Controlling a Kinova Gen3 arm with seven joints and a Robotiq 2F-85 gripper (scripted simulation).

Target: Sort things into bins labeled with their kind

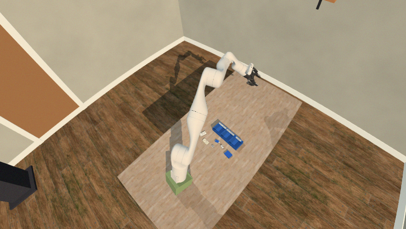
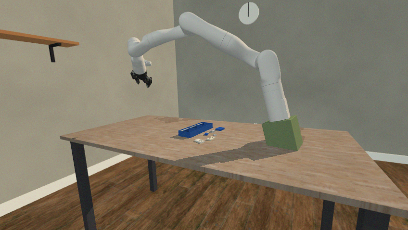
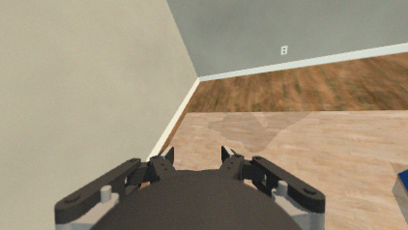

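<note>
Your arm (image 2: 217, 37) hangs high over the far end of the counter (image 2: 137, 134), with sorting seemingly not yet begun: every small piece lies loose on the wood, far below and well back from the pincer (image 2: 142, 80), toward the arm's green base (image 2: 282, 134).

The blue row of bins (image 1: 227, 135) stands on the counter there, a separate blue block (image 1: 228, 154) just beyond its end, two white cards (image 1: 204, 137) and a few tiny parts (image 1: 217, 143) beside it. The labels are too small to read.

Your next move, by the look of it, is a long reach back and down to the nearest piece, with the jaws reopened first.

The pincer is partway closed, fingertips apart, gripping nothing and touching nothing.
</note>
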